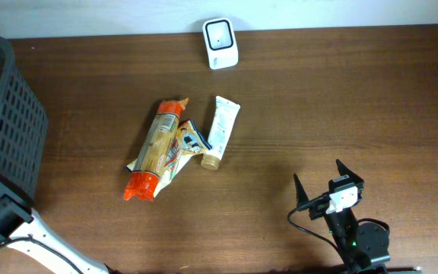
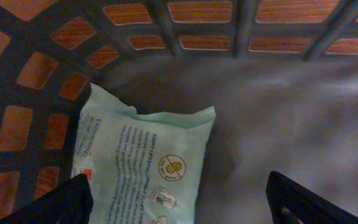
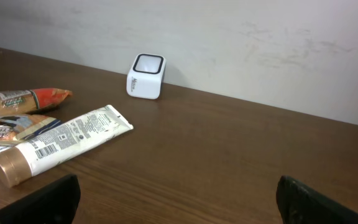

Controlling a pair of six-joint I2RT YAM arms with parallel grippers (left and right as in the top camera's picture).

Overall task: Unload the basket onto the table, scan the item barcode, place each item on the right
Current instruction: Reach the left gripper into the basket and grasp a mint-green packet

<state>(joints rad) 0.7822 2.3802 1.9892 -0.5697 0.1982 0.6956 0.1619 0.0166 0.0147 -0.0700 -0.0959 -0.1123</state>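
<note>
In the left wrist view a pale green wipes pack (image 2: 142, 165) lies flat on the floor of the dark basket (image 2: 278, 99). My left gripper (image 2: 179, 208) hangs open just above it, and the pack's right part lies between the two fingertips. The white scanner (image 1: 220, 43) stands at the table's far edge and shows in the right wrist view as the scanner (image 3: 146, 76) too. My right gripper (image 1: 322, 185) stands open over bare wood at the front right, holding nothing; the right wrist view shows this gripper (image 3: 179, 205) well apart from everything.
An orange snack packet (image 1: 157, 150), a smaller packet (image 1: 188, 141) and a white tube (image 1: 220, 131) with a gold cap lie together mid-table. The tube (image 3: 64, 144) shows a barcode. The basket (image 1: 10, 122) stands at the left edge.
</note>
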